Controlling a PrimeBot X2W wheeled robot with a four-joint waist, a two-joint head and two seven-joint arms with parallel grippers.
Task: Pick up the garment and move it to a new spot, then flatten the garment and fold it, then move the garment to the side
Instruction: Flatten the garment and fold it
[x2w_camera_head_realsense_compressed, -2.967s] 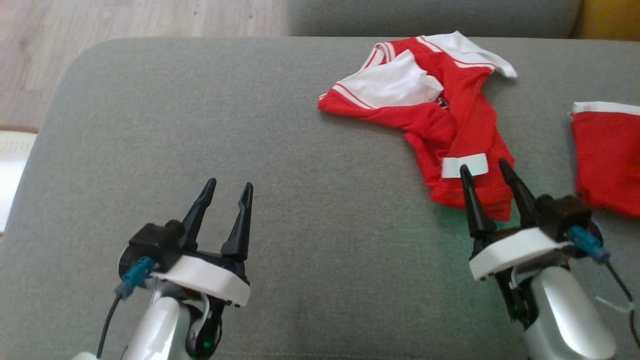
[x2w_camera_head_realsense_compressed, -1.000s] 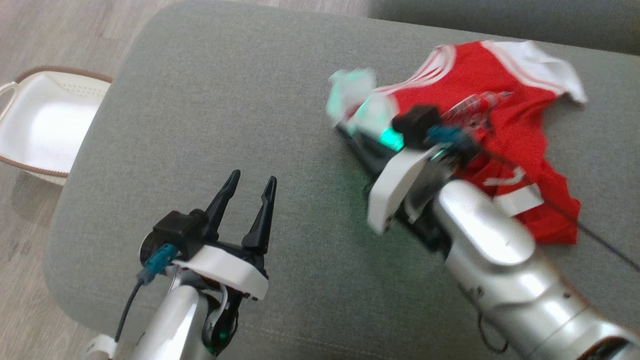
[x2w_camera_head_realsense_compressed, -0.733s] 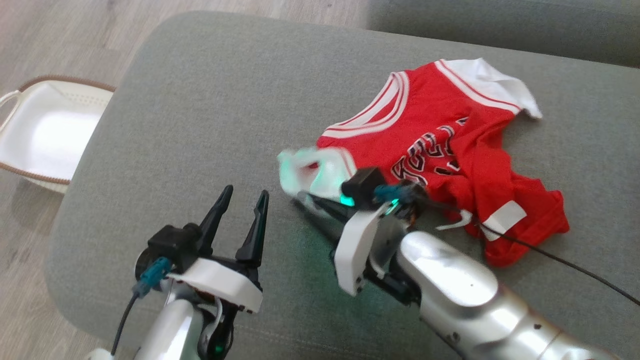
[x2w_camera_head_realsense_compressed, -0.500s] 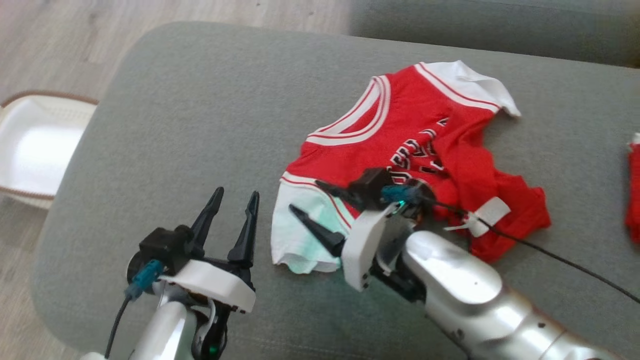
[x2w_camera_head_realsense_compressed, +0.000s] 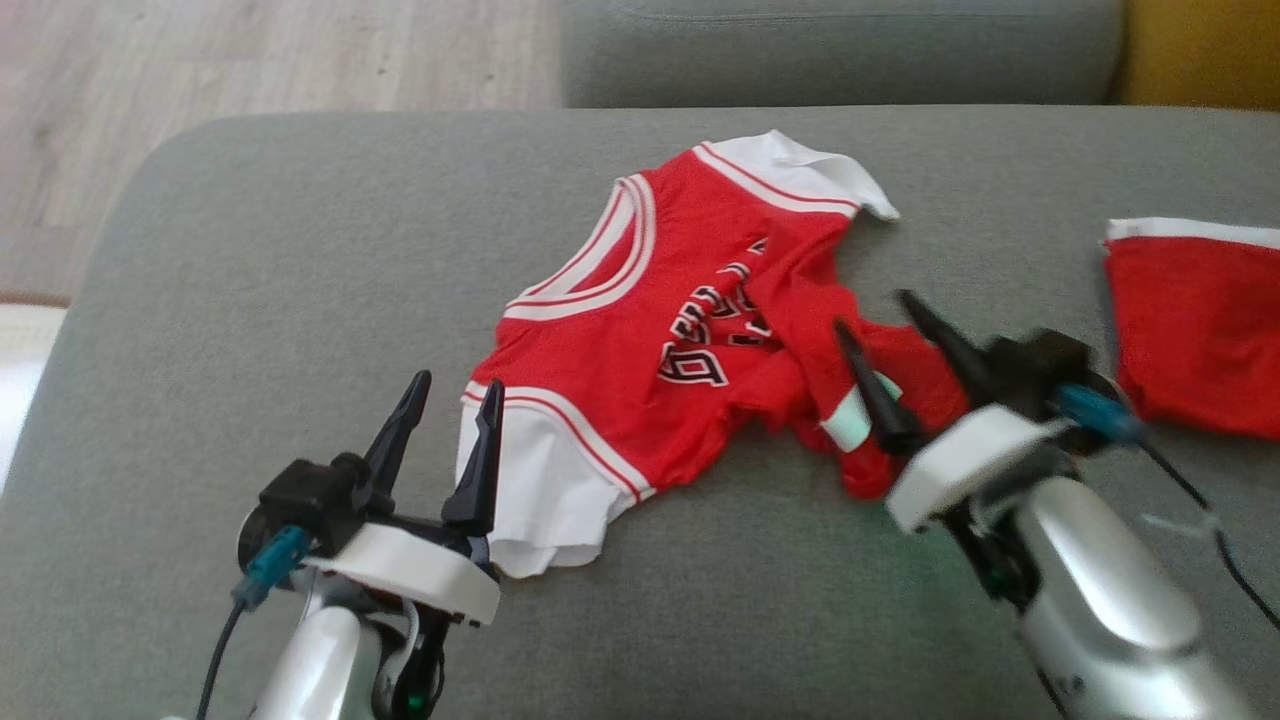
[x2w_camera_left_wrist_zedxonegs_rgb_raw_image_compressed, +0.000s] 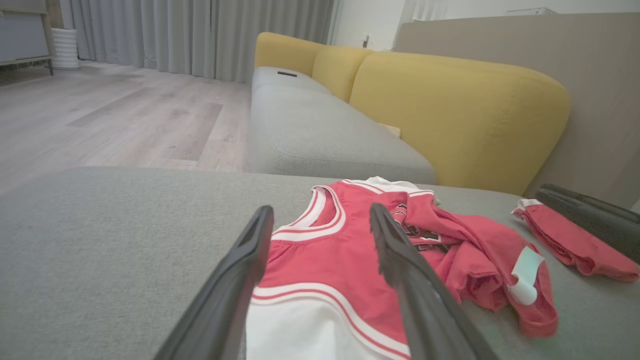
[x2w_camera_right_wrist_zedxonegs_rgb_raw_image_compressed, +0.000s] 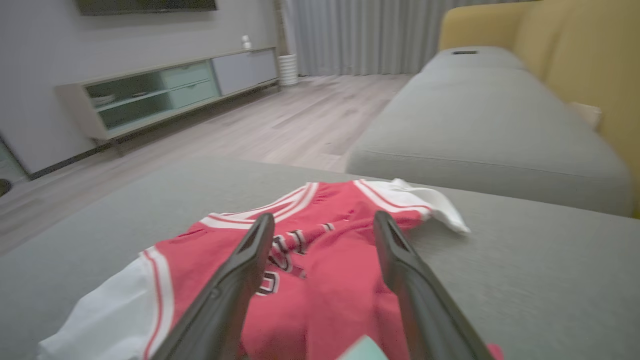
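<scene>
Head view: one jersey (x2w_camera_head_realsense_compressed: 620, 380), one red cloth (x2w_camera_head_realsense_compressed: 1190, 340), left gripper (x2w_camera_head_realsense_compressed: 458, 380) and right gripper (x2w_camera_head_realsense_compressed: 872, 310) (two pairs of jaws, both wide)

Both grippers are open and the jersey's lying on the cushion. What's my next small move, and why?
Probably lower the right gripper onto the crumpled lower part of the jersey and close on it, ready to draw it out flat. The chest and the white sleeve by the left gripper lie fairly spread, but the lower end is folded over itself.
</scene>
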